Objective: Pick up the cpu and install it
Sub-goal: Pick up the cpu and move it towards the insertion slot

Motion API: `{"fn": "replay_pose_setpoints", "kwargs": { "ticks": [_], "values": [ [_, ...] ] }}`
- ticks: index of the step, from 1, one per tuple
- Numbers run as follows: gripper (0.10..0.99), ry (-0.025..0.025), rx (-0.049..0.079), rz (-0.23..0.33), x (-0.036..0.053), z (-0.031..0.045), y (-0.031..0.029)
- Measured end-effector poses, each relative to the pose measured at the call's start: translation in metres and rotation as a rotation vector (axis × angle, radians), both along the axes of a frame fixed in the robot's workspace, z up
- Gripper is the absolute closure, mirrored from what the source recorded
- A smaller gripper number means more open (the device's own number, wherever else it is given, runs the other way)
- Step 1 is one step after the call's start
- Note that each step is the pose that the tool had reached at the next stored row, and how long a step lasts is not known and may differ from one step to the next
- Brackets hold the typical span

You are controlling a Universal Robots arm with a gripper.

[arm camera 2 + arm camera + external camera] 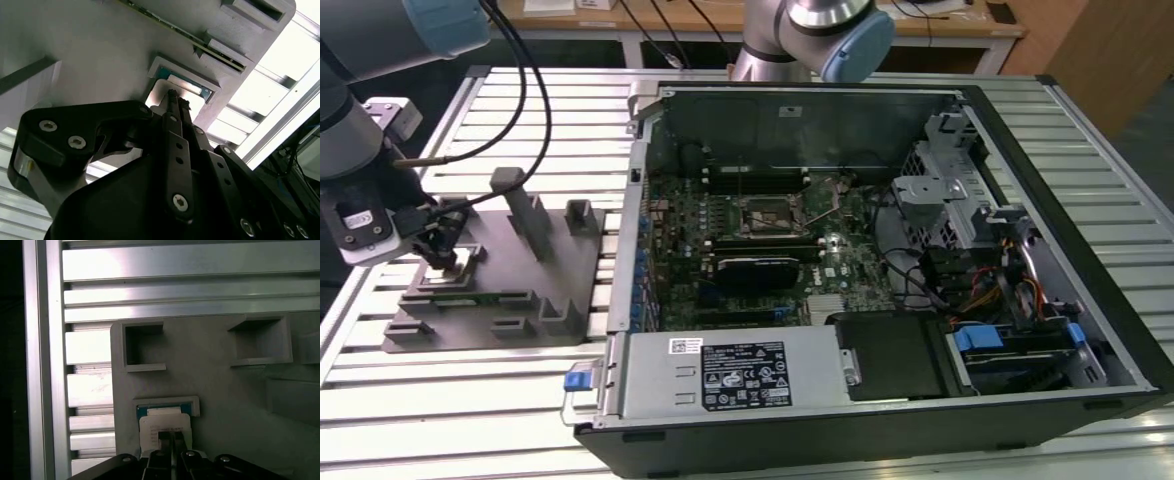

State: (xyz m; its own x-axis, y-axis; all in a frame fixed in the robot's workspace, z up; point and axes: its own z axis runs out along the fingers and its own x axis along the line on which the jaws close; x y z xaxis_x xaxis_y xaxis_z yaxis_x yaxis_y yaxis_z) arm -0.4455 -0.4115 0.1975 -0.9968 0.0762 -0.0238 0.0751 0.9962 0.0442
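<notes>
The cpu [162, 421] is a thin square chip with a silvery top plate. It lies flat in a walled pocket of the grey plastic fixture [500, 300], at the exterior view's left. My gripper [444, 262] stands straight over it. In both wrist views the two slim black fingers [170, 120] lie pressed together, shut, with their tips down at the middle of the cpu's plate [190, 89]. Nothing sits between them. The gripper [170, 434] covers part of the chip, and whether the tips touch the plate I cannot tell.
An open computer case [1067, 230] lies at the exterior view's right, and the motherboard's bare cpu socket [767, 214] shows near its middle. Upright posts [527, 205] rise from the fixture close to the gripper. The slatted aluminium table [507, 400] lies underneath.
</notes>
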Motion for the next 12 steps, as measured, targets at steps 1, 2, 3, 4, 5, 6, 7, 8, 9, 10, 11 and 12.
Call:
{"fn": "replay_pose_setpoints", "kwargs": {
  "ticks": [1, 2, 3, 4, 5, 6, 7, 8, 9, 10, 11, 12],
  "values": [
    [0.855, 0.0000, 0.000, 0.000, 0.0000, 0.0000, 0.0000],
    [0.855, 0.0000, 0.000, 0.000, 0.0000, 0.0000, 0.0000],
    [0.796, 0.0000, 0.000, 0.000, 0.0000, -0.0001, 0.0000],
    [0.737, 0.0000, 0.000, 0.000, 0.0000, -0.0001, 0.0000],
    [0.737, 0.0000, 0.000, 0.000, 0.0000, -0.0001, 0.0000],
    [0.678, -0.0001, 0.000, 0.000, 0.0000, -0.0001, 0.0000],
    [0.620, 0.0000, 0.000, 0.000, 0.0000, -0.0001, 0.0000],
    [0.620, -0.0001, 0.000, 0.000, 0.0000, -0.0002, 0.0000],
    [0.561, 0.0000, 0.000, 0.000, 0.0000, -0.0002, 0.0000],
    [0.561, -0.0001, 0.000, 0.000, 0.0000, -0.0002, 0.0000],
    [0.498, 0.0000, 0.000, 0.000, 0.0000, -0.0002, 0.0000],
    [0.498, 0.0000, 0.000, 0.000, 0.0000, -0.0002, 0.0000]
  ]
}}
